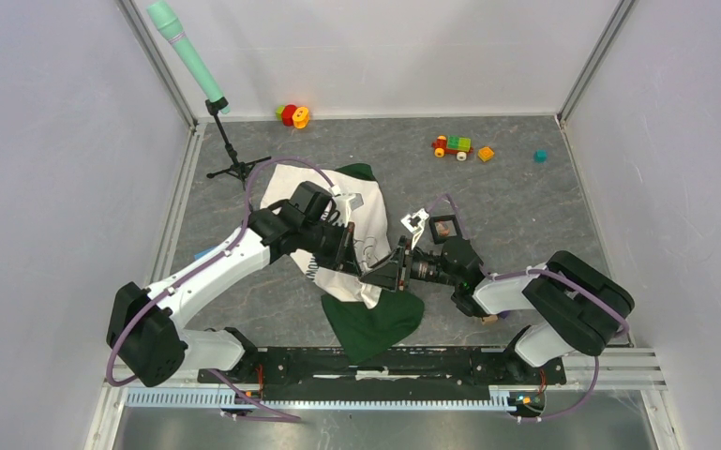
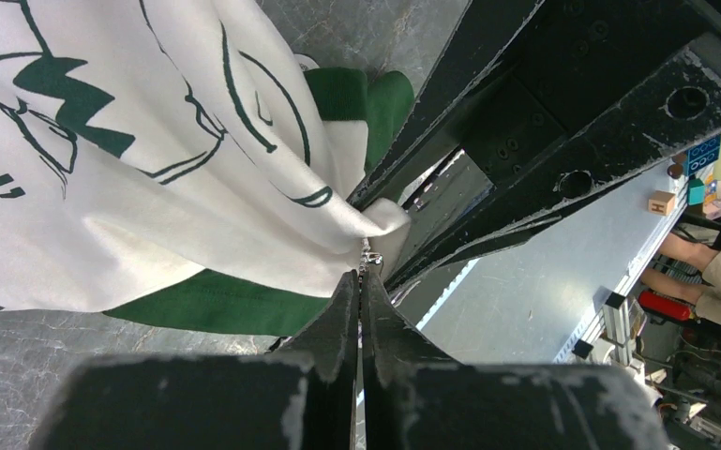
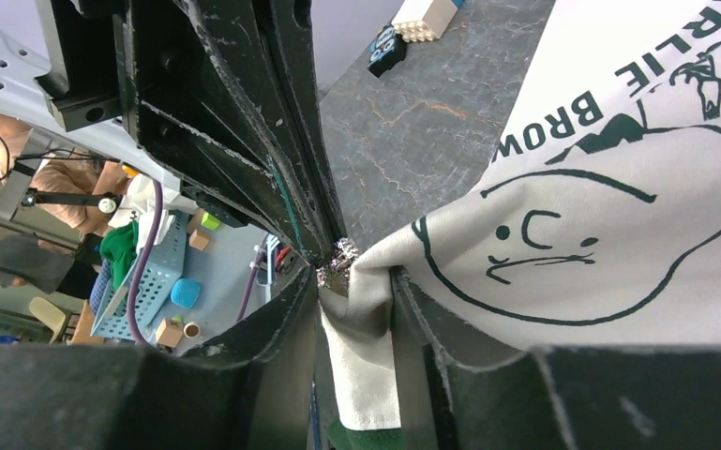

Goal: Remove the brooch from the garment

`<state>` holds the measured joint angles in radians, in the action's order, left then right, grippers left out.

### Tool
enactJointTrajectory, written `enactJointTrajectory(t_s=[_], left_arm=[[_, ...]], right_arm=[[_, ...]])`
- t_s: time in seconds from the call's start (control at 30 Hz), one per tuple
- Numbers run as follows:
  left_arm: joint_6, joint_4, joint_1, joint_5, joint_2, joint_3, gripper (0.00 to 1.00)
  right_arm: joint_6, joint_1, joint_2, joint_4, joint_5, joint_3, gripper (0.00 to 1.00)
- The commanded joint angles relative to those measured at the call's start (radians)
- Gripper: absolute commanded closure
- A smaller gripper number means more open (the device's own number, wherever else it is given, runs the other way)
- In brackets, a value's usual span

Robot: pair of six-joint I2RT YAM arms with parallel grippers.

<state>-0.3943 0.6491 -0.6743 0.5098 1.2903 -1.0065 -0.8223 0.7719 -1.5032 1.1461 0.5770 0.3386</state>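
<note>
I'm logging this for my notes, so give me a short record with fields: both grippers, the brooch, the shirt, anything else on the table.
left gripper: shut, tips on the brooch
right gripper: shut on a fold of the garment
brooch: small, shiny, at that pinched fold
garment: white with green parts, crumpled on the table
other things: toy train, far side

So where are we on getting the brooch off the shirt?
Both grasps look done: the right gripper pinches a fold of the garment, and the left gripper is shut on the small metallic brooch at that fold. In hand: apparently working it loose. Left: the brooch sits against the fabric, not yet free.
</note>
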Motion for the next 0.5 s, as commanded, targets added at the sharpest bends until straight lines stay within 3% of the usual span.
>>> enactJointTrajectory(t_s=[0.0,0.2,0.33,0.4,0.43,0.47], left_arm=[[0.025,-0.037,-0.004,0.089,-0.008,0.01,0.98],[0.025,-0.043,-0.003,0.096,-0.01,0.012,0.98],[0.023,-0.042,-0.001,0.083,-0.021,0.015,0.98],[0.028,-0.02,0.001,0.037,-0.031,0.009,0.98],[0.032,-0.003,0.002,0.007,-0.037,0.004,0.98],[0.036,0.011,0.004,-0.032,-0.044,0.0,0.98]], right_arm=[[-0.021,0.0,-0.012,0.101,0.007,0.019,0.65],[-0.021,0.0,-0.002,0.107,0.008,0.011,0.78],[0.001,-0.001,0.014,0.062,-0.004,0.01,0.78],[0.032,-0.003,0.035,0.003,-0.02,0.011,0.66],[0.051,-0.004,0.05,-0.03,-0.032,0.007,0.5],[0.065,-0.005,0.063,-0.053,-0.041,0.004,0.43]])
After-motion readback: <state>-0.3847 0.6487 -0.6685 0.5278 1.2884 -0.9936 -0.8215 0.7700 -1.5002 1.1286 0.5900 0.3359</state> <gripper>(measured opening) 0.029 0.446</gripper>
